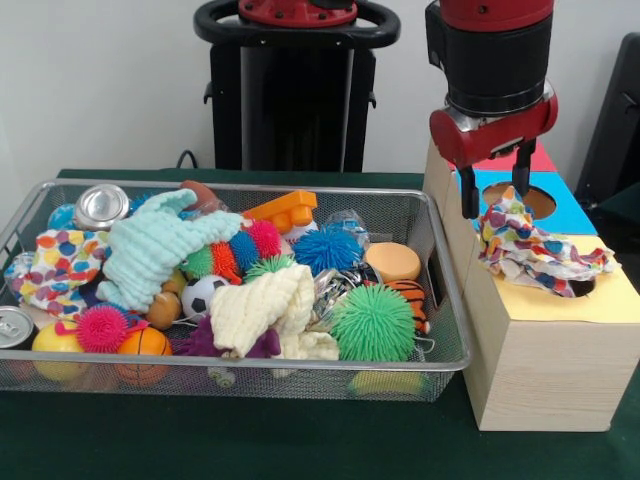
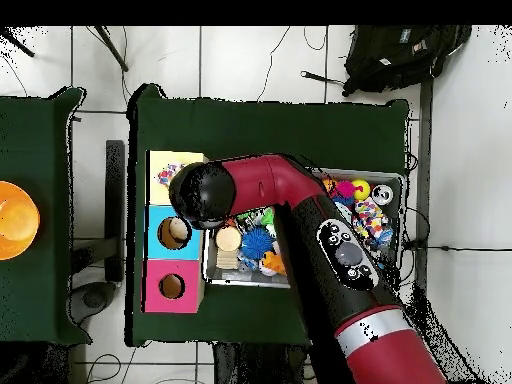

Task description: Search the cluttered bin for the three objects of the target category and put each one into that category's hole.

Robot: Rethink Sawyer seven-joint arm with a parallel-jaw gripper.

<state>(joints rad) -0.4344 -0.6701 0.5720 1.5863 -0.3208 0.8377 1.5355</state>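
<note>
A: Where is the hand (image 1: 494, 195)?

B: It hangs over the wooden box (image 1: 545, 350), its two dark fingers (image 1: 468, 198) spread apart and pointing down, with nothing between them. The patterned cloth (image 1: 535, 248) lies just beneath the fingertips; I cannot tell whether they touch it.

A: And the cloth itself?

B: Soft, crumpled fabric with coloured dots, heaped on the yellow panel (image 1: 600, 295) and sagging into that panel's hole. The overhead view shows three panels in a row, yellow, blue (image 2: 172, 232) and pink (image 2: 172, 287), each with one round hole.

A: What is left in the bin?

B: The wire mesh bin (image 1: 445, 300) sits beside the box on the green bench (image 1: 300, 440). I count three more cloths: a mint knitted one (image 1: 150, 250), a cream knitted one (image 1: 262, 308), and a second dotted one (image 1: 60, 268) at the left end. Two metal cans show, one (image 1: 100, 206) at the far left corner, one (image 1: 14, 327) at the left edge.

A: Balls?

B: Several spiky rubber ones: green (image 1: 372, 322), blue (image 1: 326, 248), pink (image 1: 102, 328). Also a small football (image 1: 203, 294), a smooth orange basketball-patterned ball (image 1: 144, 343), an orange plastic block (image 1: 283, 211), and a round tan disc (image 1: 392, 262).
</note>
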